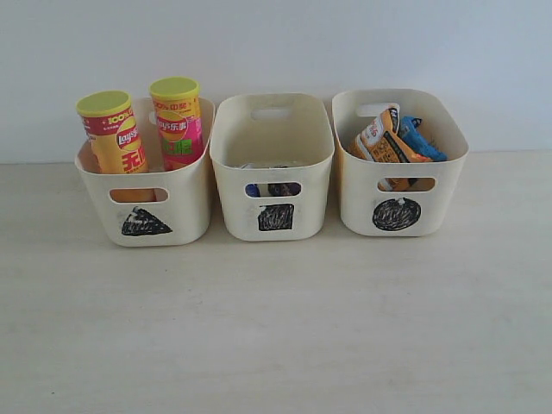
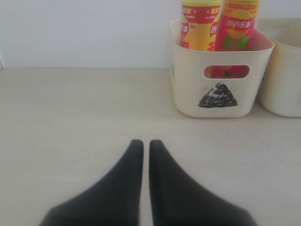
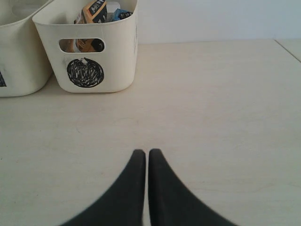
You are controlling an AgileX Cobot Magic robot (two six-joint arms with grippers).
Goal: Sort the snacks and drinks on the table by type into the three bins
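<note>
Three cream bins stand in a row at the back of the table (image 1: 276, 328). The triangle bin (image 1: 185, 211) holds the yellow-red chip can (image 1: 116, 138) and the pink-green chip can (image 1: 178, 125), both upright. Inside the square bin (image 1: 272, 164), the drinks show only as blue and dark patches through the handle slot. The circle bin (image 1: 401, 207) holds the orange-brown packet (image 1: 384, 142) and the blue packet (image 1: 420, 138). My left gripper (image 2: 146, 143) is shut and empty, short of the triangle bin (image 2: 188, 89). My right gripper (image 3: 146, 153) is shut and empty, short of the circle bin (image 3: 120, 56).
A plain white wall rises behind the bins. The table's right edge (image 3: 288, 48) shows in the right wrist view. Neither arm appears in the exterior view.
</note>
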